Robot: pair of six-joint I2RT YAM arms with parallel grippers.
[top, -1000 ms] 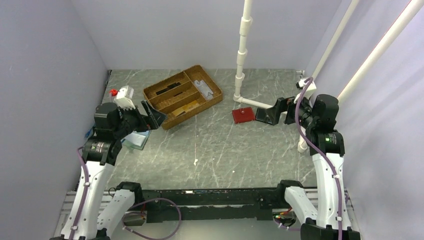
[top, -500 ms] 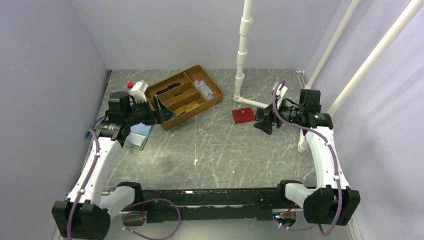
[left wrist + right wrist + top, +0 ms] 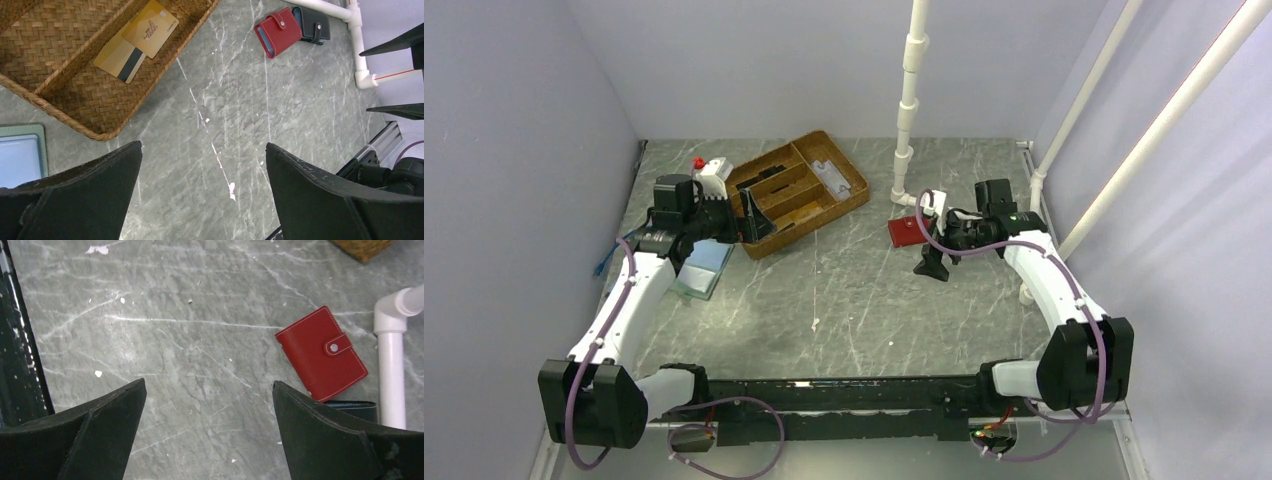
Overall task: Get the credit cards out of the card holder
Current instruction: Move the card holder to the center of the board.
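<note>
The red card holder [image 3: 908, 231] lies closed on the grey table, its snap tab fastened; only a light-blue edge of what it holds shows. It also appears in the left wrist view [image 3: 278, 32] and the right wrist view [image 3: 321, 354]. Two gold-tan credit cards [image 3: 150, 27] lie in a wicker tray [image 3: 849, 195]. My right gripper [image 3: 932, 262] hangs open just in front of the holder, pointing down at bare table [image 3: 208, 384]. Beside the tray's near edge, my left gripper [image 3: 752, 214] is open and empty [image 3: 202, 146].
A black wallet [image 3: 313, 22] lies just right of the red holder, against a white pipe frame [image 3: 908, 100]. A light-blue case [image 3: 702, 265] sits under the left arm. The tray's other compartments hold dark and silver cards. Walls close in on three sides.
Both arms have reached out over the table. The right gripper swung left and down past the black wallet to the red holder's front. The left gripper moved back toward the tray.
</note>
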